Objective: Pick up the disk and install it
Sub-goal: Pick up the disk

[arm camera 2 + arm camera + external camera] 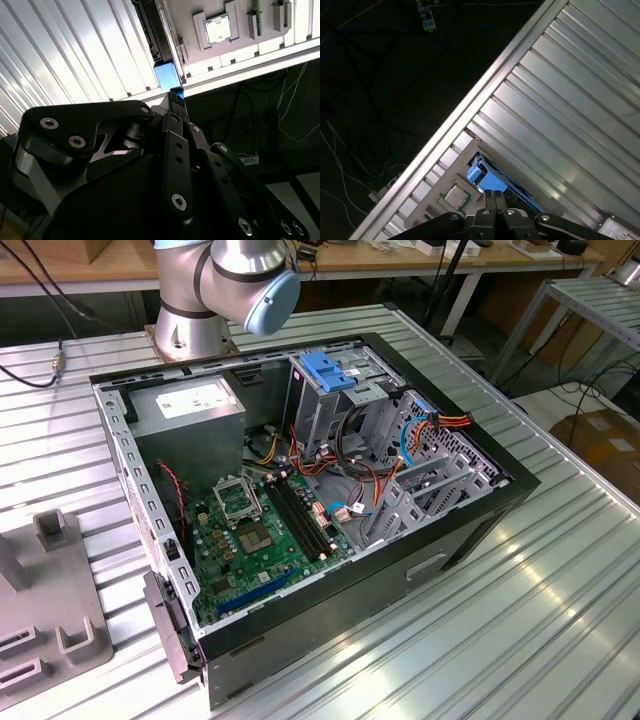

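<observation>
The gripper [175, 97] is finished in matt black (bright metal screw heads [49, 123] are set into it). Just past its tip, the disk [166, 75] is framed in smooth blue plastic. The ribbed table [75, 50] beyond is made of glossy bare metal.

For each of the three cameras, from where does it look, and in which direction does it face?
Exterior view: off the arm, looking down into the open computer case on the ribbed table; the arm's grey joint shows.
Second wrist view: on the arm, looking along the pincer to the disk near the table's edge.
First wrist view: on the arm, behind the pincer, facing the disk and the dark floor beyond.
Both wrist views share the pincer, the disk and a processor chip beside it.
</observation>
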Tool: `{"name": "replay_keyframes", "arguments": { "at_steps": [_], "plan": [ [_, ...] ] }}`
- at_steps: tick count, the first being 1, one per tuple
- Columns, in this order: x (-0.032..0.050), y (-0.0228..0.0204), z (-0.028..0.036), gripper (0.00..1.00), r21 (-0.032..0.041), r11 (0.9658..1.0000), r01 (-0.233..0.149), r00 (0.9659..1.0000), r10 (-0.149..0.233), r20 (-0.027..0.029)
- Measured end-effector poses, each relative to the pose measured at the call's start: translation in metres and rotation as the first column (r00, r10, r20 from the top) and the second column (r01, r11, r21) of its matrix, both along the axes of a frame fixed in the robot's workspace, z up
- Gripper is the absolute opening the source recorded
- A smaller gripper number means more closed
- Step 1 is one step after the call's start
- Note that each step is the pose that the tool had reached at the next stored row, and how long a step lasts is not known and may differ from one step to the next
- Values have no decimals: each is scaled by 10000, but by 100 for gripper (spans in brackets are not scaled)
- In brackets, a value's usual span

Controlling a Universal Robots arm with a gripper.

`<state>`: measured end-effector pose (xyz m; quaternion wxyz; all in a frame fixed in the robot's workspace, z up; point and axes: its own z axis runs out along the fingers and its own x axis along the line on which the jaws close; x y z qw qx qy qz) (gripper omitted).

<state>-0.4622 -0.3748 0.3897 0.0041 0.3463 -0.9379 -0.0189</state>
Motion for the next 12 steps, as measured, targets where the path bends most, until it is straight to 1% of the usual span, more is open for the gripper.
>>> {"name": "replay_keyframes", "arguments": {
  "at_steps": [1, 2, 4, 5, 7, 8, 9, 10, 11, 12],
  "plan": [
    [0, 0, -1, 10, 0, 9995, -311, 9995, 311, 0],
    [0, 0, -1, 10, 0, 9981, -621, 9981, 621, 0],
    [0, 0, -2, 10, 0, 9952, -974, 9952, 974, 0],
    [0, 0, -3, 10, 0, 9934, -1151, 9934, 1151, 0],
    [0, 0, -6, 10, 0, 9883, -1525, 9883, 1525, 0],
    [0, 0, -7, 10, 0, 9850, -1724, 9850, 1724, 0],
    [0, 0, -9, 10, 0, 9780, -2088, 9780, 2088, 0],
    [0, 0, -11, 10, 0, 9698, -2438, 9698, 2438, 0],
    [0, 0, -12, 10, 0, 9633, -2685, 9633, 2685, -1],
    [0, 0, -13, 10, 0, 9580, -2869, 9580, 2869, 0]
  ]
}}
